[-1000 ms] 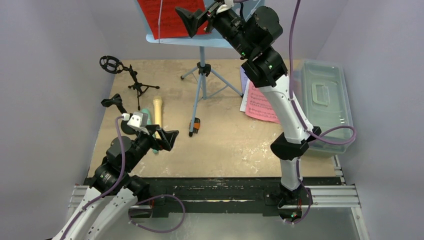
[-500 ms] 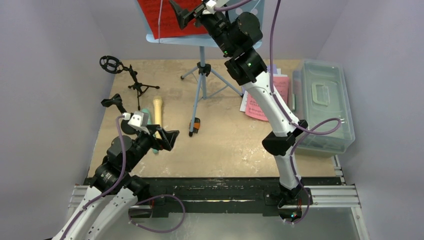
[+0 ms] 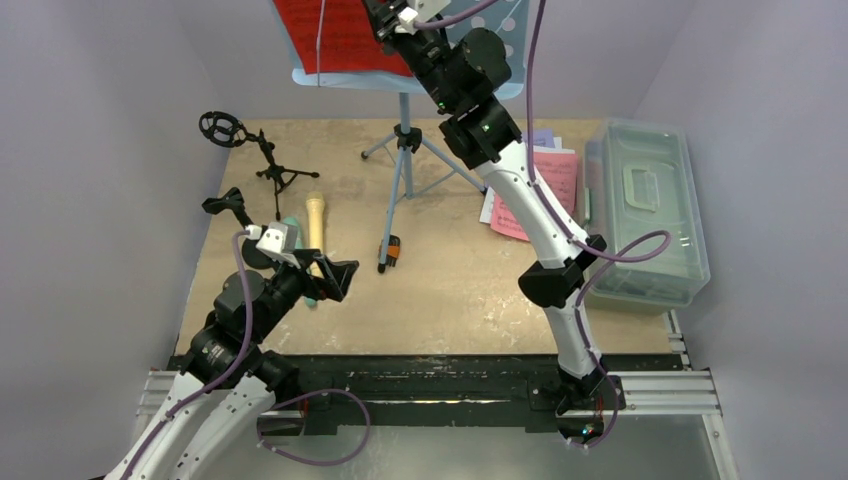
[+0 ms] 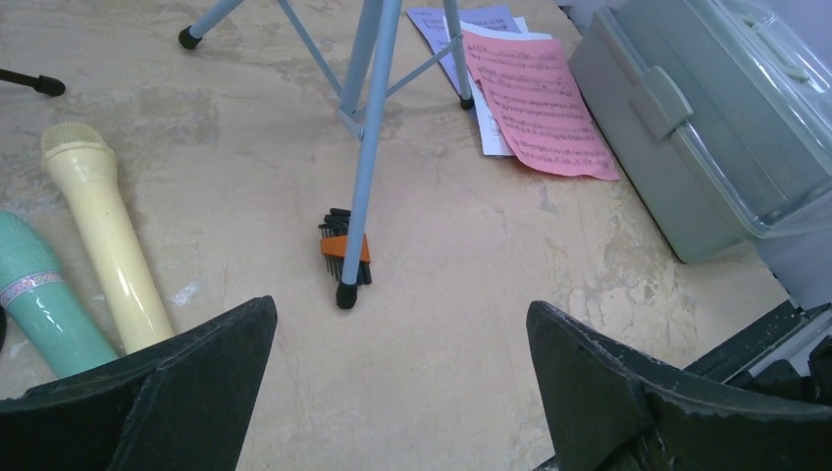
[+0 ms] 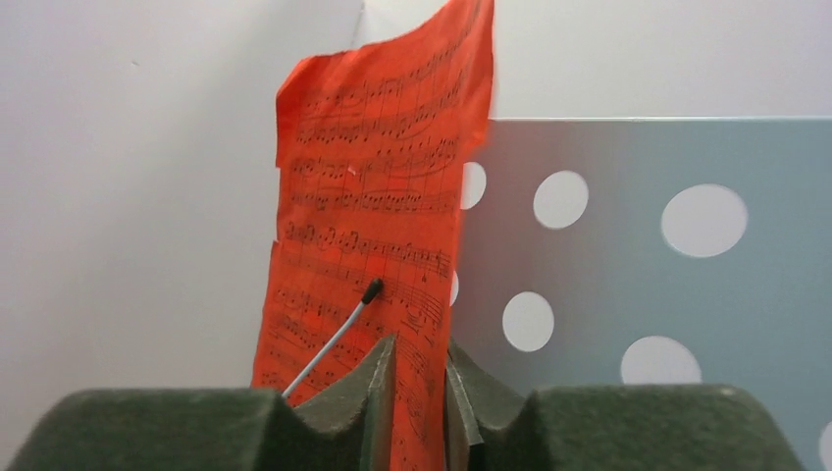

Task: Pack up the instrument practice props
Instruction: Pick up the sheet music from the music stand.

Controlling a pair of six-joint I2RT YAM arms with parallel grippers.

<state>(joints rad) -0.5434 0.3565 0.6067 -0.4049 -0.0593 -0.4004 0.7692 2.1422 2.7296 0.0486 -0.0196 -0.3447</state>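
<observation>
The red sheet-music page (image 3: 340, 35) stands on the light-blue perforated tray (image 3: 505, 30) of the tripod (image 3: 403, 160) at the back. My right gripper (image 3: 385, 15) is up at the tray. In the right wrist view its jaws (image 5: 420, 363) are shut on the right edge of the red page (image 5: 378, 196), in front of the tray (image 5: 608, 255). My left gripper (image 4: 400, 309) hangs open and empty over bare table at the near left. Beside it lie the yellow microphone (image 4: 103, 245) and the mint-green one (image 4: 39, 294).
Pink (image 3: 555, 180) and purple (image 4: 461, 20) pages lie by the translucent grey tub (image 3: 650, 200) at the right. One small black microphone tripod stands at the back left. An orange-and-black tool (image 4: 343, 250) lies at a tripod foot. A thin wire arm (image 5: 329, 343) rests against the red page.
My right arm swung left along the tray to the red page and its jaws closed on the page's edge. The left arm has not moved.
</observation>
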